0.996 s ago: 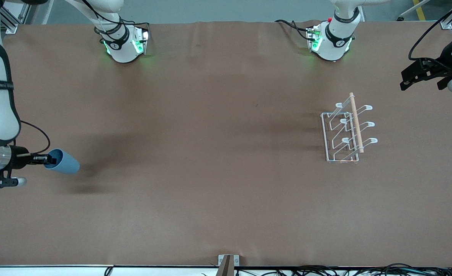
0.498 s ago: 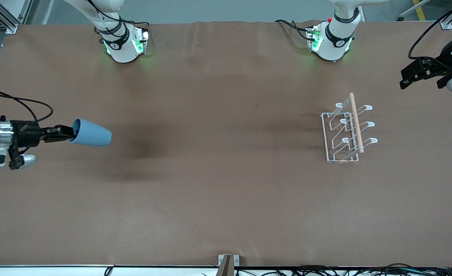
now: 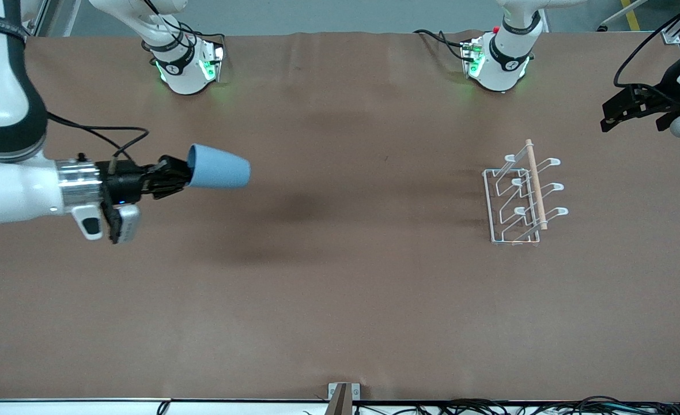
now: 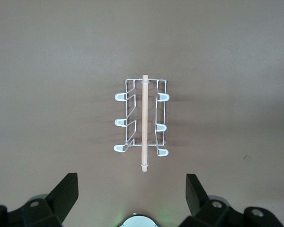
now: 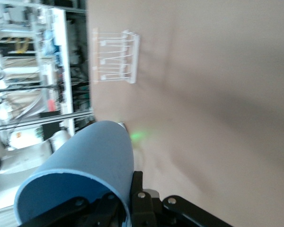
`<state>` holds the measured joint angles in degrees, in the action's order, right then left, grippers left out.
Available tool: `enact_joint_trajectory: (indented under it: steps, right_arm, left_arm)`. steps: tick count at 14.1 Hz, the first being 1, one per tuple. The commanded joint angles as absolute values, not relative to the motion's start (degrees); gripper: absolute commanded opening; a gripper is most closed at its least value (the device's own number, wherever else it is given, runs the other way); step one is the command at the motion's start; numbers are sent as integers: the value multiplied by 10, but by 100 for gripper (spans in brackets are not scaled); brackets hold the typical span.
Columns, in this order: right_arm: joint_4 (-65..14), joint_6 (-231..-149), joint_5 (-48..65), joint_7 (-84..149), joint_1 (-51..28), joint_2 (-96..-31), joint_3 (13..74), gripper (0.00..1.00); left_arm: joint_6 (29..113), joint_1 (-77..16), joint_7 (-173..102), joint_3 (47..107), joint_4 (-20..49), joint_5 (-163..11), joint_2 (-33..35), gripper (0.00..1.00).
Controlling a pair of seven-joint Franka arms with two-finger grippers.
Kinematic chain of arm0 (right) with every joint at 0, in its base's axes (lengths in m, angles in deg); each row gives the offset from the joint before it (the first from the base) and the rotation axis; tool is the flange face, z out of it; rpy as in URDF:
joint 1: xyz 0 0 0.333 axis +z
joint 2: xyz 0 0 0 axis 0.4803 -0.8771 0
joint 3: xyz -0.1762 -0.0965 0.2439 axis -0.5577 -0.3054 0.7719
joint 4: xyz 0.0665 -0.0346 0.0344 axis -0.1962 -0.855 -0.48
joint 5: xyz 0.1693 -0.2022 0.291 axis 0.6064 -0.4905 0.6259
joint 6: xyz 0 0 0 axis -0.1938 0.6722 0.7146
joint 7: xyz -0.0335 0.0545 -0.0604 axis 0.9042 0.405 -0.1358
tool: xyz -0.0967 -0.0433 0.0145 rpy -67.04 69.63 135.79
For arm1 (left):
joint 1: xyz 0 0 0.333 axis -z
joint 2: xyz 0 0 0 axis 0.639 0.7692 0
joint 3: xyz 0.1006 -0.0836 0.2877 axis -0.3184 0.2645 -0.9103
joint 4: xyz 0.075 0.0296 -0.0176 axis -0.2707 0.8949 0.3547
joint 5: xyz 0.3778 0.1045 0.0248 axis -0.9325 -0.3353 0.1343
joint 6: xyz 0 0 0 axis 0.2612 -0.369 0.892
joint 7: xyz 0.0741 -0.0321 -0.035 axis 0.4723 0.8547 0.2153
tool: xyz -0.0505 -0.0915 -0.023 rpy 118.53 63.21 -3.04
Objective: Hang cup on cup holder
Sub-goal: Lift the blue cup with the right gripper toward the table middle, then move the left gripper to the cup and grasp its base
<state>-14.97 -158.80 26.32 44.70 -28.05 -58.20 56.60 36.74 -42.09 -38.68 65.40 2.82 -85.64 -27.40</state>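
Observation:
My right gripper (image 3: 180, 173) is shut on the rim of the light-blue cup (image 3: 219, 167) and holds it on its side in the air over the table, toward the right arm's end. In the right wrist view the cup (image 5: 85, 175) fills the foreground with one finger inside its rim and one outside. The white wire cup holder (image 3: 521, 199) with a wooden rod stands on the table toward the left arm's end; it also shows in the left wrist view (image 4: 143, 120) and the right wrist view (image 5: 114, 57). My left gripper (image 3: 625, 112) is open and empty, high over the table's edge, and waits.
The brown table (image 3: 340, 300) is bare between the cup and the cup holder. The two arm bases (image 3: 187, 66) stand along the table's edge farthest from the front camera.
My right gripper has carried the cup up and toward the left arm's end, from near the table's edge toward the middle. The left arm has barely moved.

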Motion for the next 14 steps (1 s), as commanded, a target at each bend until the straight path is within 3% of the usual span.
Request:
enact_joint_trajectory:
  steps: [1,4,8,14]
  right_arm:
    - [-159,-1605,353,450,-227,-579,560,0]
    - [-159,-1633,417,450,-197,-587,560,0]
    - [-159,-1654,462,450,-168,-599,561,0]
    - [-159,-1652,469,450,-169,-600,560,2]
  left_arm:
    - [360,-415,-391,661,16,-850,-270,100]
    - [366,-402,-393,684,15,-801,-262,100]
    - [398,-395,-394,785,8,-799,-261,100]
    - [423,-391,-392,932,-98,-803,-198,100]
